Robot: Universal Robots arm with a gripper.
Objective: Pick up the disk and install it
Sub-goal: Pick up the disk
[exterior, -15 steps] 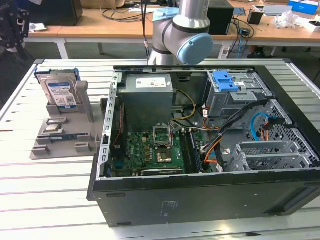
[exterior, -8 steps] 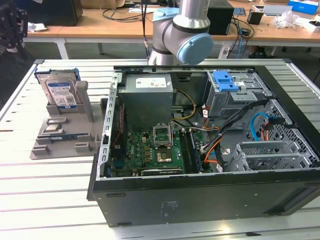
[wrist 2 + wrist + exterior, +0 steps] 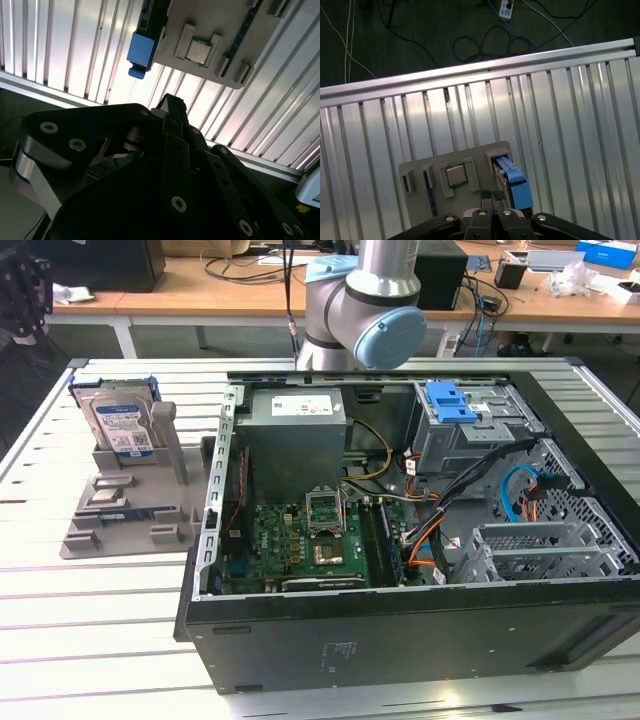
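Arm point(image 3: 365, 300) cut off at exterior view's top edge, disk point(image 3: 122, 420) partly hidden in holder point(image 3: 172, 445)

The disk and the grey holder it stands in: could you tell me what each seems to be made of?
The disk: silvery metal casing, apparently, with a white-and-blue paper-like label; its side rails look like blue plastic. The holder: matte grey, uniformly dull, probably plastic.
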